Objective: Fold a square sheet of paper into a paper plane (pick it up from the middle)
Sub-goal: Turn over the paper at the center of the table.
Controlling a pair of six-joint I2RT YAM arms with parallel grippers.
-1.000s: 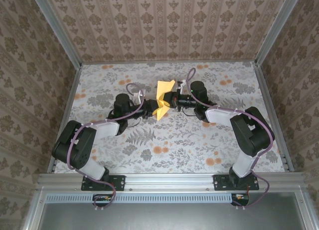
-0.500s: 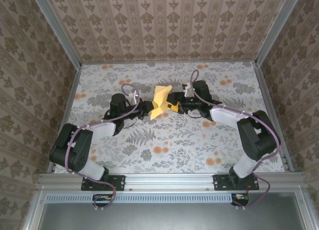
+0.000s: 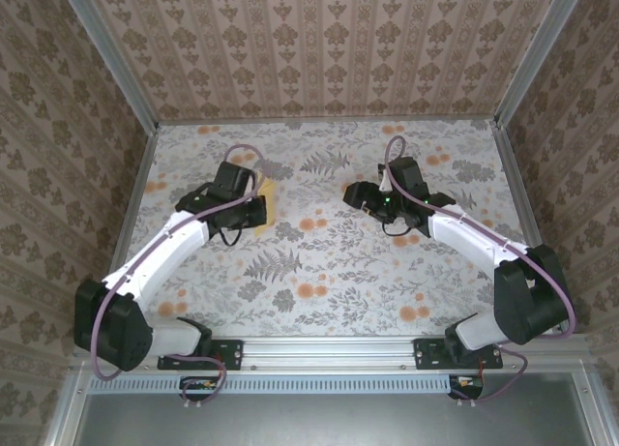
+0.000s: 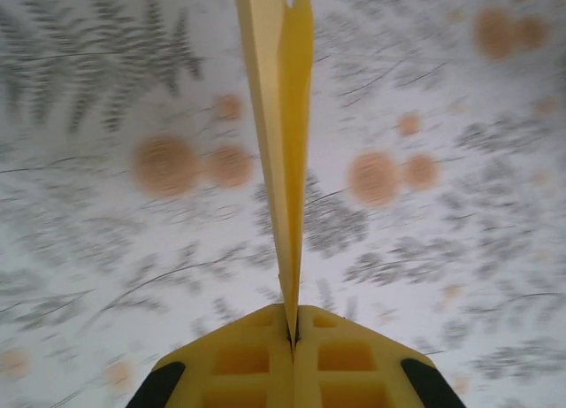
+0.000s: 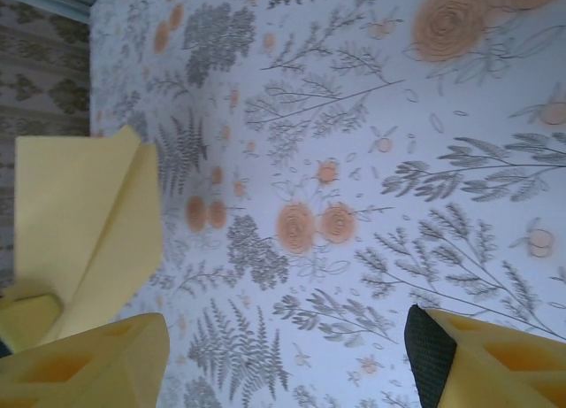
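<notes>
Edge-on in the left wrist view, the one plane point(image 4: 283, 160) is pinched in the left pincer point(image 4: 294, 335); the top view places it over the worktop's point(image 3: 329, 262) left part. The right pincer point(image 5: 287, 346), second of two, stands spread and empty, its view showing the plane's flat side.

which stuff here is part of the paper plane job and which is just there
Job:
folded yellow paper, pinched in the shut left pincer
right pincer, open and empty

Just there:
flowered table cover
patterned walls
</notes>
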